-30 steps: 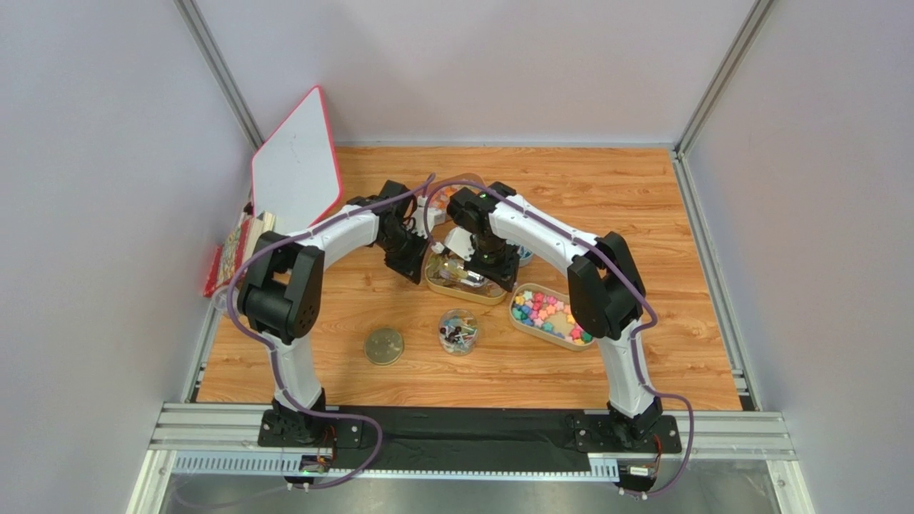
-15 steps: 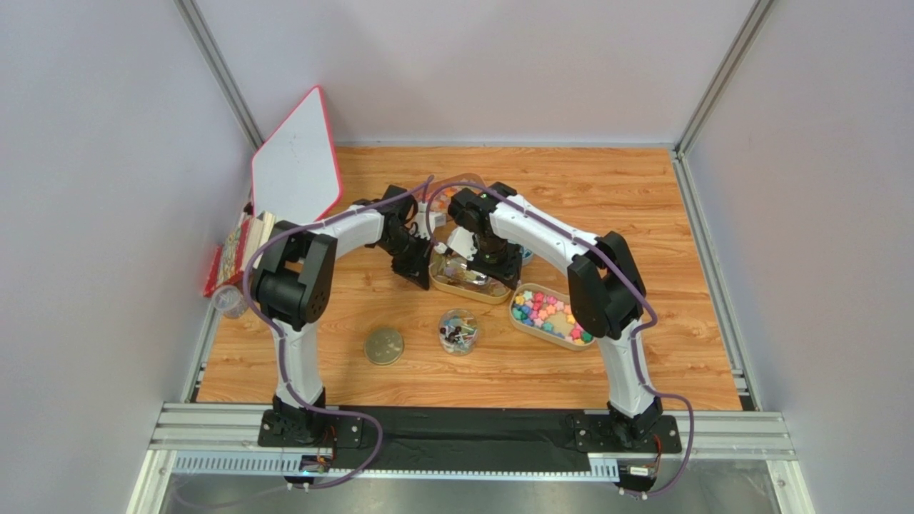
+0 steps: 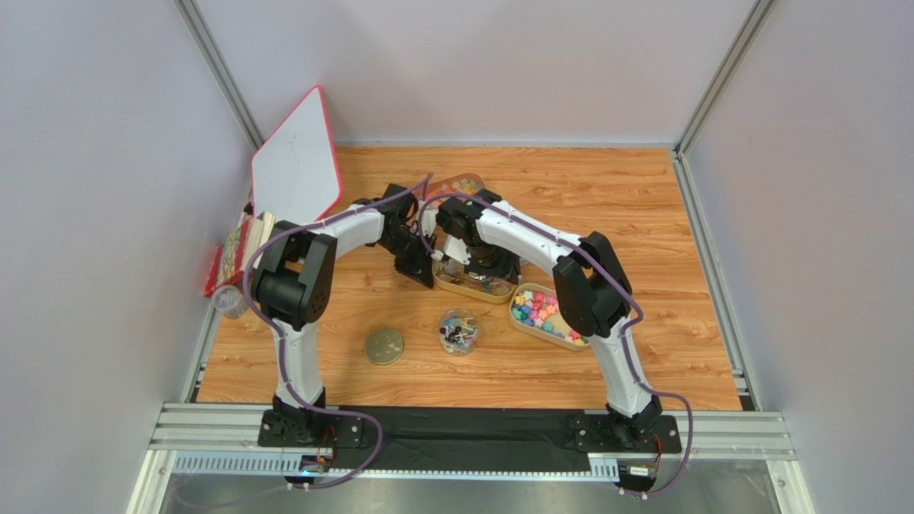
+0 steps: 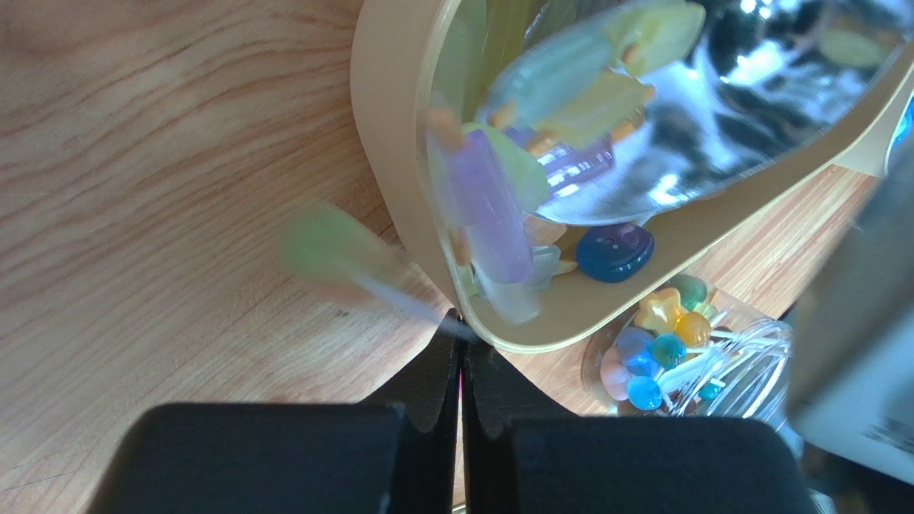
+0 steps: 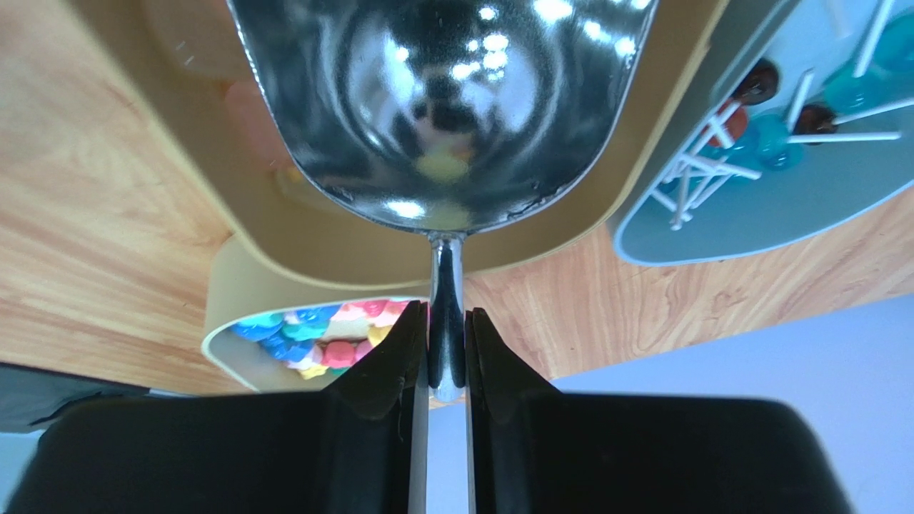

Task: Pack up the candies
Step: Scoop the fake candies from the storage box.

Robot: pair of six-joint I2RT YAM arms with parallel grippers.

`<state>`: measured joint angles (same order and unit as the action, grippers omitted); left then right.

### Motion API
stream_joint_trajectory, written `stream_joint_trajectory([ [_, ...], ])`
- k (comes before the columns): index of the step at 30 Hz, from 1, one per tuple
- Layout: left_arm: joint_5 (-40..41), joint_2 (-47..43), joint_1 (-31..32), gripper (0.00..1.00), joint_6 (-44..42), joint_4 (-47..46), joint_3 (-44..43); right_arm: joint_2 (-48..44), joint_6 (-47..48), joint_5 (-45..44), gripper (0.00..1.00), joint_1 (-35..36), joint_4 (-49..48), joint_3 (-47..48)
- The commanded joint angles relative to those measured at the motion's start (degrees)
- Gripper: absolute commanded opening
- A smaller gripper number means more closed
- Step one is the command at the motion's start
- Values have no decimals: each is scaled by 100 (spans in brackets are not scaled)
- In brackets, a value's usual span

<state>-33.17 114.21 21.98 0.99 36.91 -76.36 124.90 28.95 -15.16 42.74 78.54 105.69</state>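
Right arm [image 3: 526, 236] leftward, scoop [image 5: 440, 107] bowl-first over candies [image 4: 488, 209]

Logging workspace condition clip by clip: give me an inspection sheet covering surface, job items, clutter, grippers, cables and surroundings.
Surface: wooden table.
Job's things: candies heaped in one tan tray, more in the middle tray and clear jar.
Clutter: jar lid lying beside the jar.
Grippers: left gripper shut, tips at the middle tray's rim; right gripper shut on the scoop handle.
Cables: purple cable looping along each arm.
Surroundings: whiteboard and packets at the left edge; grey walls.
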Motion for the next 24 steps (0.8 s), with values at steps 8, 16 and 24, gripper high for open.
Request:
stream_joint_trajectory([
  [8,-76,-83,0,0,33,-131,-151,553,58,-234,0,103,1207,681],
  [16,-32,-189,-44,0,-11,-105,-125,193,163,459,0,-46,1005,330],
  [24,91,-399,-62,7,-266,88,-152,210,269,1023,0,-485,970,514],
])
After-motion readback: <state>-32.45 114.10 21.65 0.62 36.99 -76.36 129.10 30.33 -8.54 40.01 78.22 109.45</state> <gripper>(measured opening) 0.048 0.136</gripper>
